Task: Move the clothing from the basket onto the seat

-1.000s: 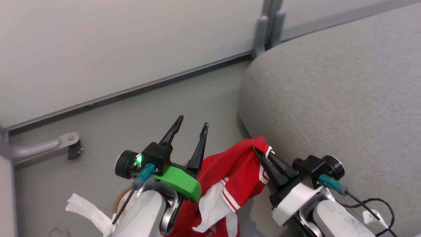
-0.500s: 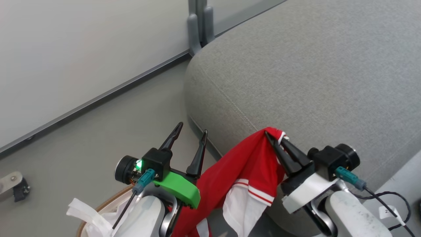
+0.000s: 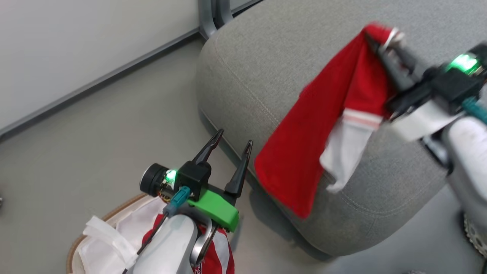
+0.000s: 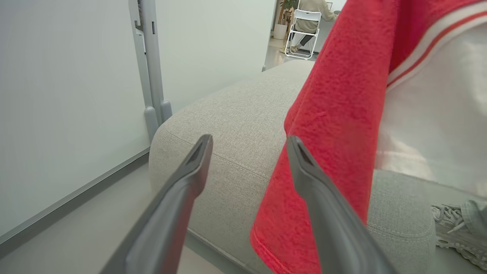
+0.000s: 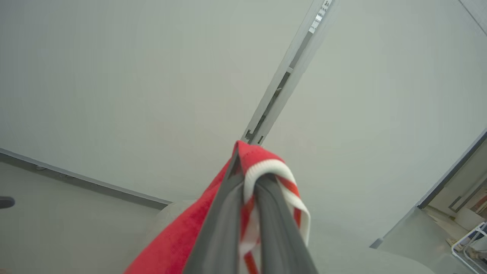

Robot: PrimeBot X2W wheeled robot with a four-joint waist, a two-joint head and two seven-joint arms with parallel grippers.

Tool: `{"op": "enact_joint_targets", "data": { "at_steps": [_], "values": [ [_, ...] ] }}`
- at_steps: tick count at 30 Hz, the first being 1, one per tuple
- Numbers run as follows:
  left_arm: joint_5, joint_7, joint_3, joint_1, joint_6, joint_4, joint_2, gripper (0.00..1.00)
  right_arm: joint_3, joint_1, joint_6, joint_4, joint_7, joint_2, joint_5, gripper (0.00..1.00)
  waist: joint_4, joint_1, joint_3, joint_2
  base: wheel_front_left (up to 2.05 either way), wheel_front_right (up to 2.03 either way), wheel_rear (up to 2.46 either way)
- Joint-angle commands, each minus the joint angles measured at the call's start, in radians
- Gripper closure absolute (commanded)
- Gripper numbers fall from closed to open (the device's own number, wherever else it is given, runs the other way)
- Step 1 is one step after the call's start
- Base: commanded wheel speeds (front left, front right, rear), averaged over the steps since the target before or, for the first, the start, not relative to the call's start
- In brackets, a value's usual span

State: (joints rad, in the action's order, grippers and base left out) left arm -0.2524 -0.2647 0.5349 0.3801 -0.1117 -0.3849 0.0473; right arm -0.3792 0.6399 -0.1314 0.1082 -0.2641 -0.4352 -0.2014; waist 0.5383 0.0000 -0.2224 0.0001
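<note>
1. Your right gripper and the garment are motion-blurred.
2. Your left forearm hides much of the basket, which the bottom edge cuts off.
3. A shoe is cropped.

Plain off-white wall panels meet a smooth grey floor along a dark grey skirting strip. A grey metal upright post stands against the wall. Through a far opening a person sits on a white folding chair, near a potted green plant. The light is soft and even.
</note>
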Motion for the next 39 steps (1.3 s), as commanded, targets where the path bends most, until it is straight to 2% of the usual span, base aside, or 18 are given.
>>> {"op": "enact_joint_targets", "data": {
  "at_steps": [1,8,15,23,30,37,38,39],
  "values": [
    [0.006,0.0,0.0,0.024,-0.002,0.004,0.006,0.0,0.017,0.055,0.001,0.004,0.0,-0.02,0.008,1.0,-0.024,0.0,-0.058,-0.0001,0.0,0.0,0.0],
    [0.049,0.0,0.024,0.096,-0.012,0.001,0.006,0.0,0.079,0.292,0.001,0.078,0.0,-0.116,0.057,1.0,-0.099,0.0,-0.181,-0.0001,0.0,0.0,0.0],
    [0.076,0.0,0.033,0.161,-0.019,-0.004,0.006,0.0,0.165,0.428,0.002,0.16,0.0,-0.157,0.134,1.0,-0.164,0.0,-0.286,-0.0001,0.0,0.0,0.0],
    [0.084,0.0,0.045,0.203,-0.02,0.009,0.006,0.0,0.219,0.436,0.002,0.38,0.0,-0.127,0.203,1.0,-0.215,0.0,-0.362,-0.0001,0.0,0.0,0.0],
    [0.088,0.001,0.063,0.22,-0.02,0.001,0.006,0.0,0.277,0.322,0.001,0.522,0.0,-0.062,0.274,1.0,-0.236,0.0,-0.4,-0.0001,0.0,0.0,0.0],
    [0.073,0.001,0.066,0.207,-0.02,-0.017,0.005,0.0,0.349,0.215,0.002,0.653,0.0,0.009,0.288,1.0,-0.242,0.0,-0.376,-0.0001,0.0,0.0,0.0],
    [0.069,0.001,0.066,0.199,-0.02,-0.02,0.006,0.0,0.363,0.19,0.001,0.659,0.0,0.02,0.286,0.98,-0.24,0.0,-0.366,-0.0001,0.0,0.0,0.0],
    [0.068,0.001,0.065,0.192,-0.02,-0.022,0.006,0.0,0.38,0.167,0.001,0.658,0.0,0.031,0.285,0.71,-0.239,0.0,-0.354,-0.0001,0.0,0.0,0.0]
  ]
}}
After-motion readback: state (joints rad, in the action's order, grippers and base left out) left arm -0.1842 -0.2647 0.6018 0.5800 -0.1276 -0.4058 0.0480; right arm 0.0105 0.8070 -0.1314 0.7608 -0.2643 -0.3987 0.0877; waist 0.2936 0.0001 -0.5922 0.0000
